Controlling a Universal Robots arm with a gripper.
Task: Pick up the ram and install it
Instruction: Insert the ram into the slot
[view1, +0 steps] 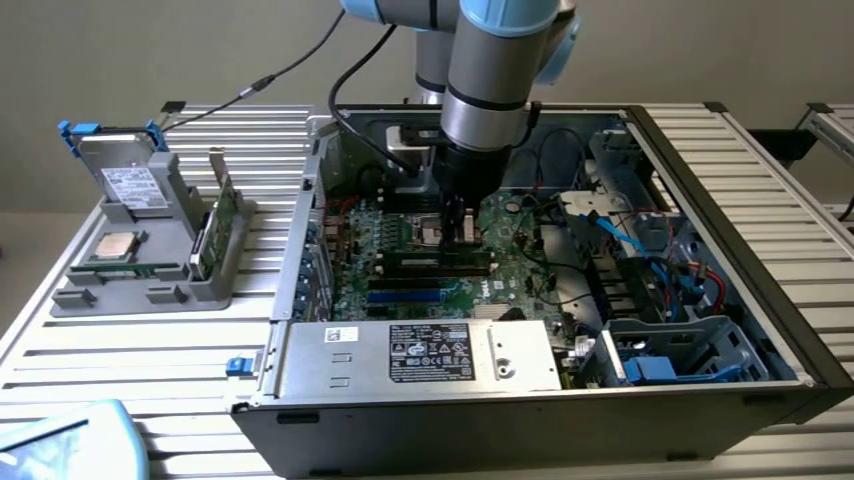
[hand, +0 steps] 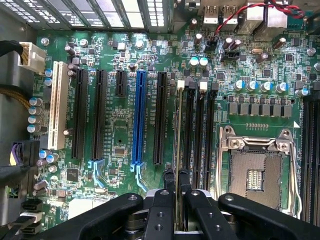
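The black two-fingered claw (hand: 177, 175) is pinched narrow on the ram (hand: 179, 130), a long, thin dark-green circuit-board stick seen edge-on; one finger presses each flat face at one end of the stick. The ram runs in line with the first of the black memory slots (hand: 200, 135) on the green motherboard (hand: 120, 125); whether its lower edge is seated there, I cannot tell. On one side a long black expansion slot (hand: 160, 117) lies just beside it, with the blue expansion slot (hand: 140, 120) next over; on the other side the neighbouring memory slots stand bare, and beyond them is the open metal-framed processor socket (hand: 255, 172).

In the exterior view the claw (view1: 463, 235) reaches straight down into the middle of the open dark-grey computer case (view1: 534, 430), apart from its walls; the silver power-supply box (view1: 347, 360) lies along the near edge, and blue cables (view1: 641, 250) lie toward the exterior view's right, apart from the arm. The grey holder tray (view1: 147, 290) rests on the ribbed metal tabletop (view1: 134, 370) at the exterior view's left, outside the case.
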